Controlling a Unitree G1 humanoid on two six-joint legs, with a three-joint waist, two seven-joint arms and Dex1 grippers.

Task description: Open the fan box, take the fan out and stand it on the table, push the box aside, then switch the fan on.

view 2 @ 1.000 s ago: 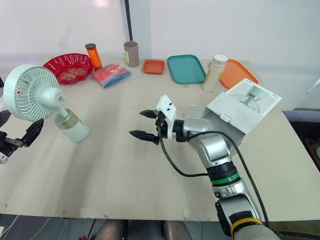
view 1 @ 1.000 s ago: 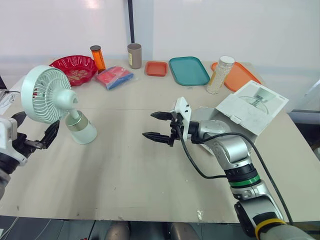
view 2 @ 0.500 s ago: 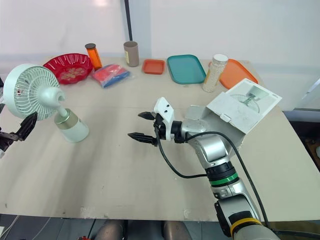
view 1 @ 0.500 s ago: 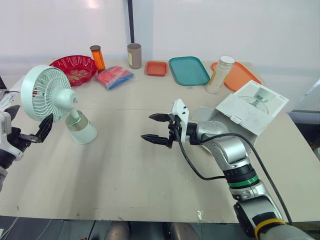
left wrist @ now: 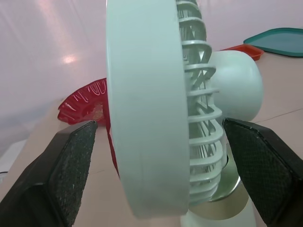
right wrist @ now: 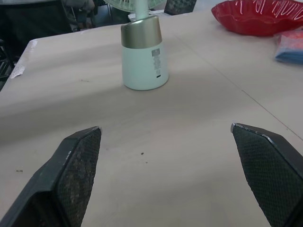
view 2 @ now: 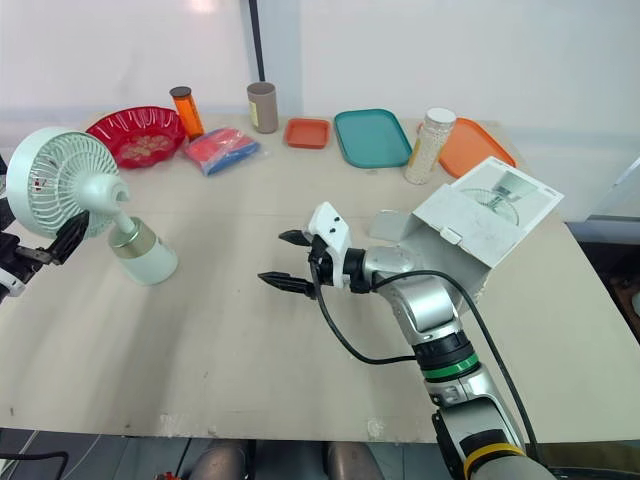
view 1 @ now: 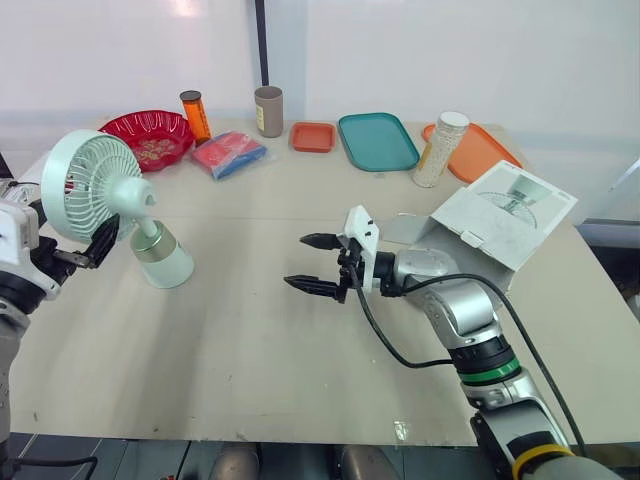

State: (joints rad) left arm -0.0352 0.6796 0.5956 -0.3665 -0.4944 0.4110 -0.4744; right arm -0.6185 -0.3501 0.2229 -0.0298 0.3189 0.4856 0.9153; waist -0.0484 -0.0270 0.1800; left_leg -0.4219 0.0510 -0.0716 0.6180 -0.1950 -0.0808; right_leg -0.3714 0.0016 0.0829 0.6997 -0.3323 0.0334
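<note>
The mint-green fan (view 1: pixel 92 188) stands upright on the table at the left, its round base (view 1: pixel 166 264) flat on the surface. My left gripper (view 1: pixel 92 246) is open and level with the fan head; in the left wrist view its black fingers (left wrist: pixel 66 165) stand on either side of the head with gaps showing. My right gripper (view 1: pixel 314 263) is open over the middle of the table, pointing toward the fan, with nothing between its fingers. The white fan box (view 1: pixel 505 212) lies open behind my right arm, its flap raised.
Along the back edge stand a red bowl (view 1: pixel 146 136), an orange bottle (view 1: pixel 196 115), a brown cup (view 1: pixel 268 110), a red-and-blue packet (view 1: pixel 230 154), a small orange tray (view 1: pixel 313 136), a teal tray (view 1: pixel 377 141), a grain jar (view 1: pixel 441 149) and an orange plate (view 1: pixel 478 151).
My left gripper has risen and moved in toward the fan head. My right gripper has shifted slightly nearer and stays open. The fan and box have not moved.
</note>
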